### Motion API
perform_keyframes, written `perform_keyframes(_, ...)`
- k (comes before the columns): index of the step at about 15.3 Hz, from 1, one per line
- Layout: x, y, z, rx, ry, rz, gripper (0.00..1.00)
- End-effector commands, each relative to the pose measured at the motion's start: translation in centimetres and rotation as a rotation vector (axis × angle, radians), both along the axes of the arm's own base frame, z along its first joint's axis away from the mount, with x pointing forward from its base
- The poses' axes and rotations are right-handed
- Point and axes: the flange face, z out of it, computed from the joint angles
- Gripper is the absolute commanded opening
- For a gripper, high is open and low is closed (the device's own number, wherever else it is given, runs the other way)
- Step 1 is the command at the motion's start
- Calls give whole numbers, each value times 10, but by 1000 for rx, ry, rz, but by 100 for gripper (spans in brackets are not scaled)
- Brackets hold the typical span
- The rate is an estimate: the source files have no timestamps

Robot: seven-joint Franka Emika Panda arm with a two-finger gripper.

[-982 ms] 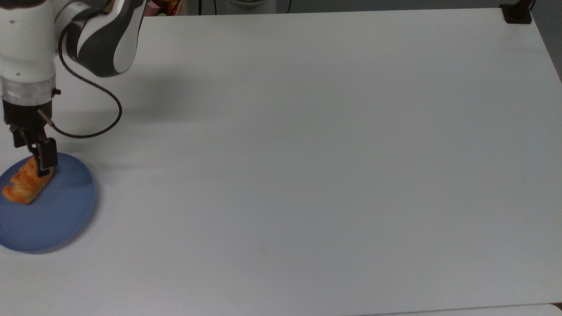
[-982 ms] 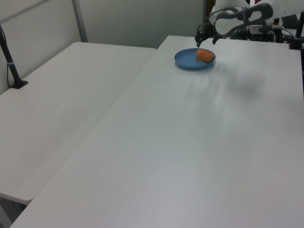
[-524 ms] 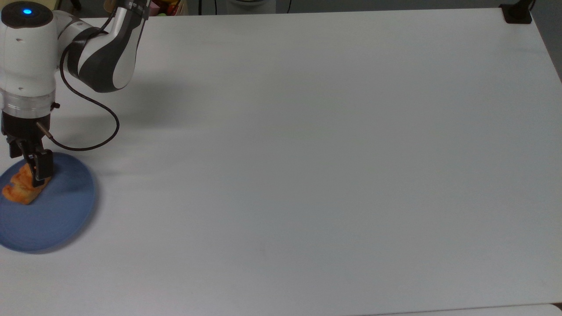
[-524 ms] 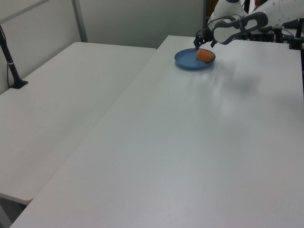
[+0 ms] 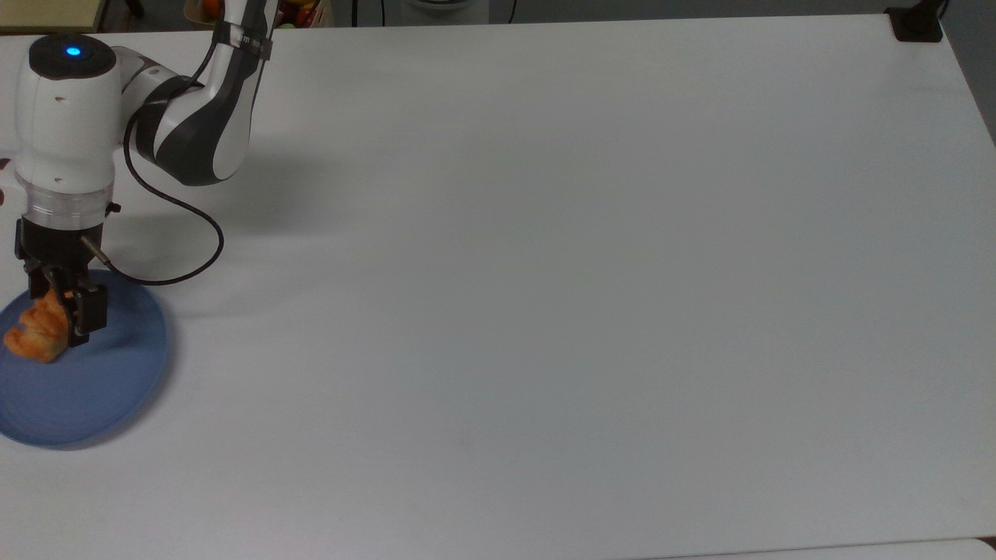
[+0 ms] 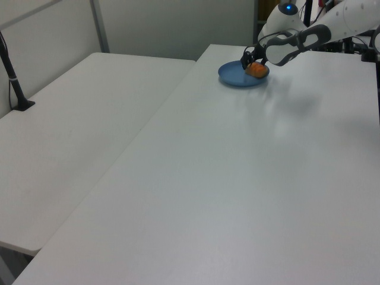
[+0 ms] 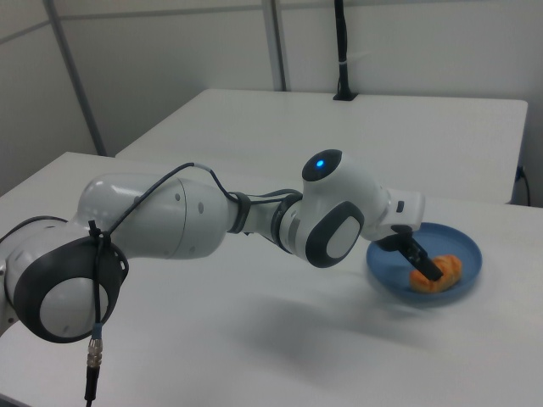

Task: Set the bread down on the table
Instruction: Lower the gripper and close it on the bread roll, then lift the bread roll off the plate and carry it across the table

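The bread [image 5: 31,336], a small golden-orange ridged loaf, lies on a round blue plate [image 5: 85,389] at the top view's left edge of the white table [image 5: 545,272]. My gripper [image 5: 64,305] is down at the plate, open, with its dark fingers on either side of the loaf's end nearest the arm. In the left view the bread [image 6: 257,69] sits on the plate [image 6: 234,77] at the far end of the table, with the gripper [image 6: 252,59] on it. In the right view one finger [image 7: 422,259] crosses in front of the bread [image 7: 441,273].
The arm's white and grey links and a looping black cable [image 5: 187,264] hang over the table's back left in the top view. A black clamp [image 5: 917,23] sits on the top view's far right corner. A second white table [image 6: 77,119] adjoins in the left view.
The gripper has come down toward the plate and now straddles the bread's end. The arm's upper links shifted a little to the top view's right. The bread and plate stayed put.
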Motion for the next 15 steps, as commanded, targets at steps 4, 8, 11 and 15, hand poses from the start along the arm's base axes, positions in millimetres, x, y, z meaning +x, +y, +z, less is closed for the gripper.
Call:
perform_keyframes(4,3,0,-7,-59,29,60,63)
perform_keyframes(8,0,-4,-8,-102,66,125,33)
perform_keyframes(11,-3,-11,-2,-124,73,131,10)
perform_keyframes(15,-9,-16,29,-139,53,144,0)
